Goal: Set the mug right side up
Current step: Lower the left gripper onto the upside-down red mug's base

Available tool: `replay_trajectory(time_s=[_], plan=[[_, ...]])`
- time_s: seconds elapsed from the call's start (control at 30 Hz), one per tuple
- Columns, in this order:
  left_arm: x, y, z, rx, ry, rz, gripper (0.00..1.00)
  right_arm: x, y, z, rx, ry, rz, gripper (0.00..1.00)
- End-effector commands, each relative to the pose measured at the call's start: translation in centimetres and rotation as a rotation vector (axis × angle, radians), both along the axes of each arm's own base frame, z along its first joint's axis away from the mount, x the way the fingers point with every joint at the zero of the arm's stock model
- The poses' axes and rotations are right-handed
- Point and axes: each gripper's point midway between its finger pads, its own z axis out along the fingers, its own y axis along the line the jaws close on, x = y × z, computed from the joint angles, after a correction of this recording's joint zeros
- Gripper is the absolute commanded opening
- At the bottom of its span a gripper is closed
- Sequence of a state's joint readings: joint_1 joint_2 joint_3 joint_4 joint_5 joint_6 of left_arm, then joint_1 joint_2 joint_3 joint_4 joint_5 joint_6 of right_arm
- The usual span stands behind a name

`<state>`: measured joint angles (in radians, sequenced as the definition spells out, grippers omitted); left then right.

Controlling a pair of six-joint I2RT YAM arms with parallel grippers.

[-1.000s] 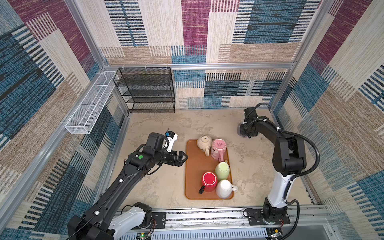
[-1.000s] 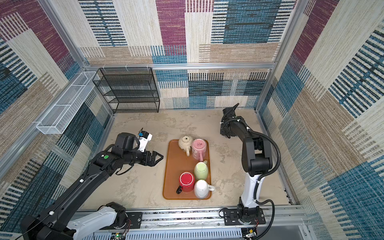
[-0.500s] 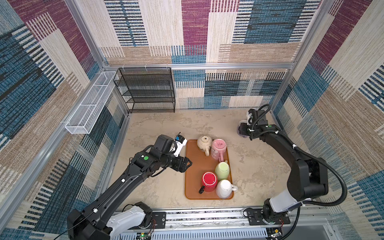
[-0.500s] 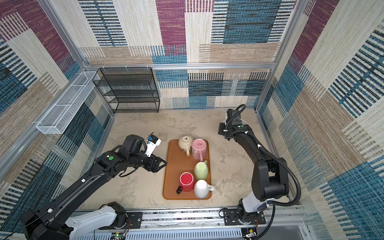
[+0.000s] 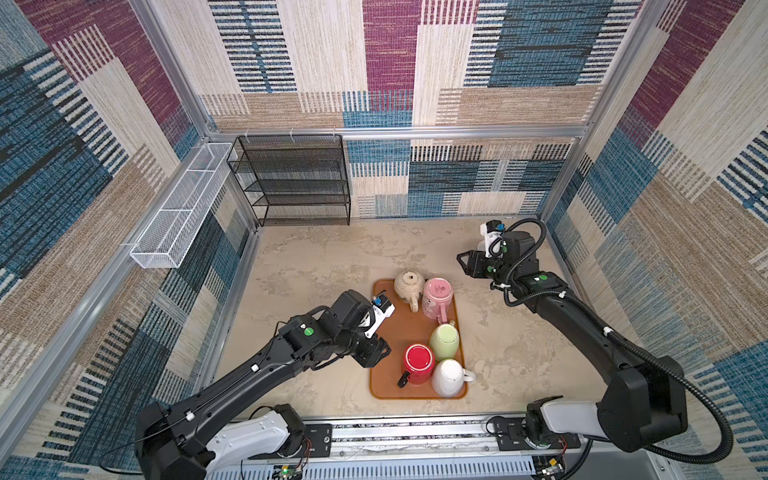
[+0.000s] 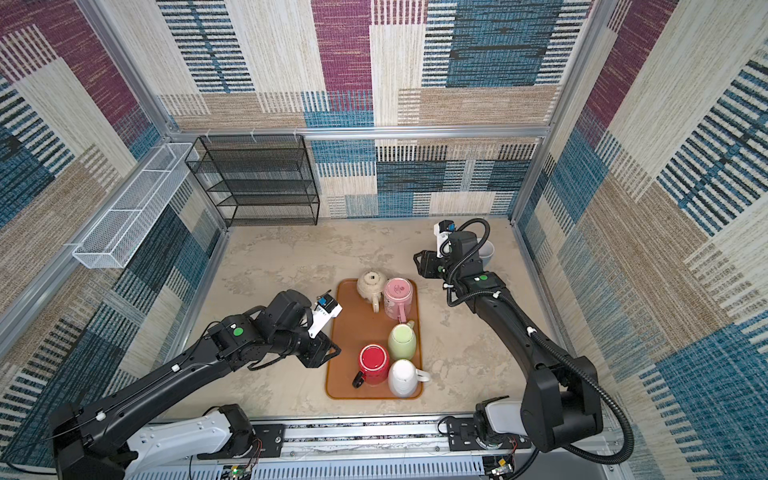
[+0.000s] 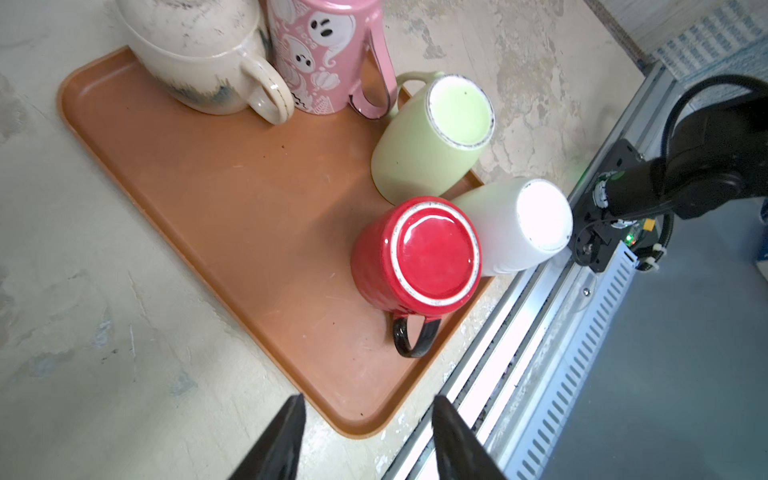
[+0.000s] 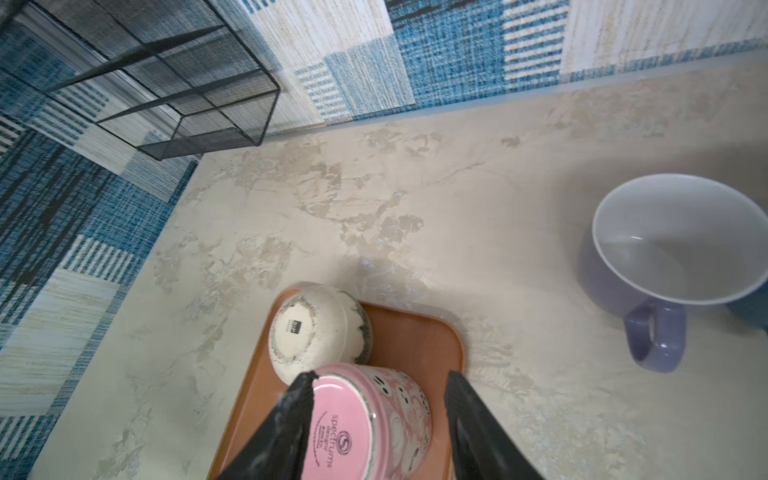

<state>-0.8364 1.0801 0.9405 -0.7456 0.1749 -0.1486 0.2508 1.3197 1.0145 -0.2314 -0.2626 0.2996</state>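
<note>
Several mugs stand upside down on the brown tray [image 5: 395, 332]: cream [image 5: 409, 284], pink [image 5: 437, 293], green [image 5: 444, 340], red [image 5: 417, 361] with a black handle, and white [image 5: 449, 376]. My left gripper [image 5: 380, 353] hangs open at the tray's left edge, beside the red mug [image 7: 432, 253]; in the left wrist view its fingers frame the tray's corner [image 7: 353, 415] with nothing between them. My right gripper [image 5: 461, 262] is open above the table, back right of the pink mug [image 8: 374, 424], apart from it.
A purple mug [image 8: 665, 249] stands upright on the table behind the right arm, near the right wall. A black mesh shelf [image 5: 299, 183] stands at the back left. A white wire basket [image 5: 183, 208] hangs on the left wall. A metal rail [image 5: 415, 432] runs along the front.
The left gripper has moved right and forward to the tray's edge, its jaws narrowing. The right arm has raised its gripper, shifting it slightly left toward the tray.
</note>
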Motion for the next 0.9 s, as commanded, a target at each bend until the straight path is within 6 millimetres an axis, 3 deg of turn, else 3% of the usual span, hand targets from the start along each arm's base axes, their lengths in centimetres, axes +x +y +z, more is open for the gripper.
replay_trajectory(time_s=[0.0,0.27,0.4,0.6,0.87], plan=[[-0.3,0.4,-1.1,0.054,-0.004,0.038,0.51,-0.1,0.9,1.8,0.053,-0.063,0.035,0.54],[-1.7,-0.3,-3.1,0.070,-0.018,0.033,0.38,-1.0,0.8,2.2,0.065,-0.086,0.041,0.54],[-2.6,-1.2,-3.5,0.044,-0.030,0.005,0.36,-1.1,0.6,1.7,0.059,-0.081,0.034,0.54],[-4.0,-2.4,-4.3,0.023,-0.028,-0.048,0.43,-1.4,0.5,1.5,0.058,-0.084,0.031,0.55],[-3.9,-4.1,-6.0,0.041,-0.038,-0.064,0.52,-1.8,0.5,1.7,0.064,-0.094,0.033,0.55]])
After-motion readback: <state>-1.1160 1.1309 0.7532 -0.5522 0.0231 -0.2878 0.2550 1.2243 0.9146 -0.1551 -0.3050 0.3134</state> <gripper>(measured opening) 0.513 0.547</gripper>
